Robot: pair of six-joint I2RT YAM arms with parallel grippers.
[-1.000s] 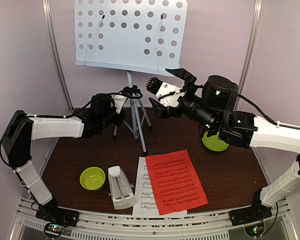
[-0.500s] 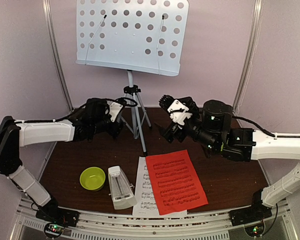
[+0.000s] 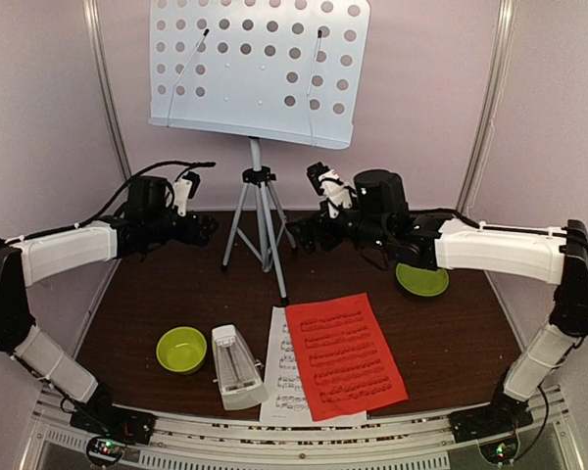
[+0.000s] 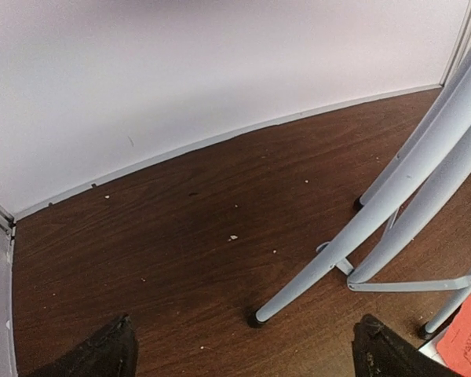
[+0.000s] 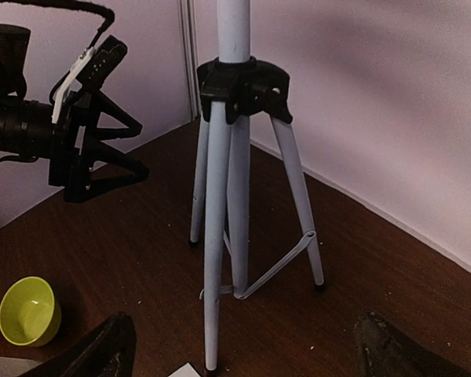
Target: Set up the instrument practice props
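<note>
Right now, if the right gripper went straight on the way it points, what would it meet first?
Probably the perforated pale music stand, at its grey tripod legs: they stand dead ahead of the open right gripper in its wrist view, though depth is unclear.

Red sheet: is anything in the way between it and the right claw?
Nothing visible is. The open right gripper hangs over bare table, farther back than the red sheet. The music stand's tripod is off to its left, not between them.
</note>
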